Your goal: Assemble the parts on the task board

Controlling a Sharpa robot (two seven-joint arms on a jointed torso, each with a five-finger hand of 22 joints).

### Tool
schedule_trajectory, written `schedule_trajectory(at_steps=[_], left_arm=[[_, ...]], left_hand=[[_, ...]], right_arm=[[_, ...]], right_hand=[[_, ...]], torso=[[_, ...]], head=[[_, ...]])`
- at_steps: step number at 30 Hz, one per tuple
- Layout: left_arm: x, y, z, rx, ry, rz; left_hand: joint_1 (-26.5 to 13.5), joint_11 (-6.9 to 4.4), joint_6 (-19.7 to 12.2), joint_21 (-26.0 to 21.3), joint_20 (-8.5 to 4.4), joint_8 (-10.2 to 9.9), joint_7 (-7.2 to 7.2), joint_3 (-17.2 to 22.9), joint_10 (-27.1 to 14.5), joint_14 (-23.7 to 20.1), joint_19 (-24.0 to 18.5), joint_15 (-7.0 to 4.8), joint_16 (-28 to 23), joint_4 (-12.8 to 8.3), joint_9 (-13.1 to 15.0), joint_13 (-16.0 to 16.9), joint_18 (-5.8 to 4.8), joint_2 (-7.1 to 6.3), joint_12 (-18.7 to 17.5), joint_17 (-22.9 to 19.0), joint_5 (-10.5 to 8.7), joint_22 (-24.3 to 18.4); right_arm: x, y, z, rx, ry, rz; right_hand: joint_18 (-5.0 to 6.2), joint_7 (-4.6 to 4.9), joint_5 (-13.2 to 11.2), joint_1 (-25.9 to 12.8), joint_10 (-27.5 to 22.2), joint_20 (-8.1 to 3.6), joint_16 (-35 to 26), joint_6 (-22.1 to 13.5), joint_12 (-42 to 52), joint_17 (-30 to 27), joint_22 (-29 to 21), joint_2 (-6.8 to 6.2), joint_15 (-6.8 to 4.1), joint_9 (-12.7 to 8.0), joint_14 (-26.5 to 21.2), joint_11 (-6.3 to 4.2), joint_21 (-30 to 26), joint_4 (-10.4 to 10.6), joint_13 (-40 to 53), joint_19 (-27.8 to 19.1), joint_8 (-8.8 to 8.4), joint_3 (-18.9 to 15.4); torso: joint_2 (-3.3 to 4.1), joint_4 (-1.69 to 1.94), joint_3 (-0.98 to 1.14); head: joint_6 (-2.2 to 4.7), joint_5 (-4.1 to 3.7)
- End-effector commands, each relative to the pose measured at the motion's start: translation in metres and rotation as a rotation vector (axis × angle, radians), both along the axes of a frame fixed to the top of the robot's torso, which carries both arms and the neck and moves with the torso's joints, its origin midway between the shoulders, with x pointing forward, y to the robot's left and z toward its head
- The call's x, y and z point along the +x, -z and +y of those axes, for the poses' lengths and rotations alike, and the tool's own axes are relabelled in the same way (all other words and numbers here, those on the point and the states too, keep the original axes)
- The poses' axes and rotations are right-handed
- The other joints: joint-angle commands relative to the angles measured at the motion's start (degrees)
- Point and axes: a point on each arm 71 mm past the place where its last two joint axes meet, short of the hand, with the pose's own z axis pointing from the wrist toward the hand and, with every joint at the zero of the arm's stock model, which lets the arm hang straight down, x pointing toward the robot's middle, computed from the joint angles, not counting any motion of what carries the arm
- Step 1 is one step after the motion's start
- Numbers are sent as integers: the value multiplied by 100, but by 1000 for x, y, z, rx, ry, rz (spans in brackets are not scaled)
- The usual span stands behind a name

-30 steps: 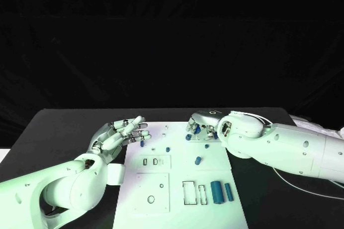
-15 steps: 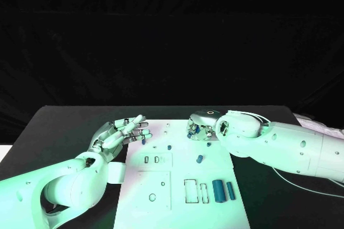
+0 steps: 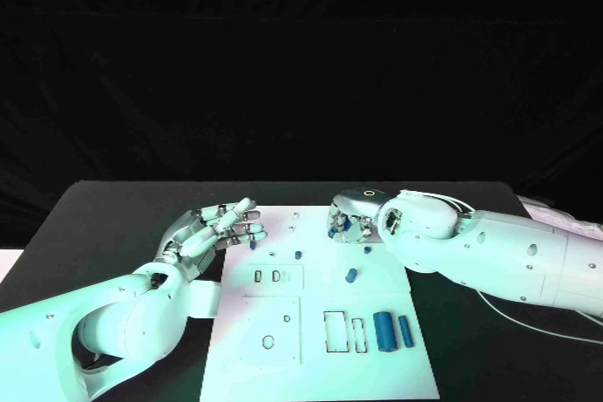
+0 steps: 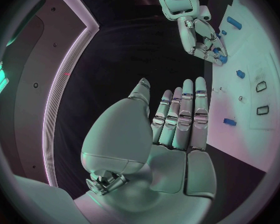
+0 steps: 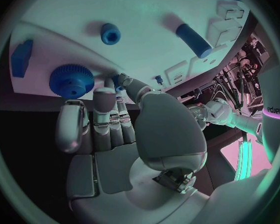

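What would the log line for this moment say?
left hand: open, beside task board | right hand: curled at small blue part, grip unclear

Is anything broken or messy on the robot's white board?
Nothing looks broken or spilled. The task board lies flat on the table, with small blue parts lying loose on it. The left hand holds nothing; the right hand is curled near a blue piece.

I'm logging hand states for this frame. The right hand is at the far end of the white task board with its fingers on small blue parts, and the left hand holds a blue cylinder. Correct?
Not quite: the left hand holds nothing. The left wrist view shows its fingers straight and its palm bare, beside the white task board. The rest stands: the right hand is at the board's far end with its fingers on small blue parts.
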Motion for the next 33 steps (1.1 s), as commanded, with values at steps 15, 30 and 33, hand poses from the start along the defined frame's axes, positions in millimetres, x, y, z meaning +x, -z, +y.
schedule_trajectory(at_steps=[15,30,33], left_arm=[[0,-1,-1,-11,20,3],[-2,-1,-1,-13,28,7],[-2,-1,-1,-13,29,7]], left_hand=[[17,35,-4,-50,6,-34,25,-17,3,1,38,45,-43,-48,-5,-8,60,33,-40,11,-17,-16],[30,36,-1,-63,8,-42,24,-18,5,-3,42,48,-61,-65,-3,-7,60,41,-48,15,-16,-24],[30,36,-1,-64,8,-42,24,-19,5,-4,42,48,-62,-65,-3,-7,60,41,-48,16,-16,-24]], right_arm=[[9,-11,30,157,14,-159],[19,1,54,111,10,-150],[20,2,56,105,15,-162]], right_hand=[[-61,-27,43,-40,70,-16,127,74,-37,57,73,64,-27,140,138,2,63,132,-7,22,8,41],[-63,-13,41,-53,61,-12,155,66,-48,72,86,50,-21,146,127,12,75,151,-10,17,-6,47],[-63,-11,43,-56,57,-11,159,63,-50,71,89,47,-19,147,125,14,77,155,-11,17,-10,48]], torso=[[34,12,-3],[45,20,-5],[38,15,-7]], head=[[61,5],[17,42],[18,59]])
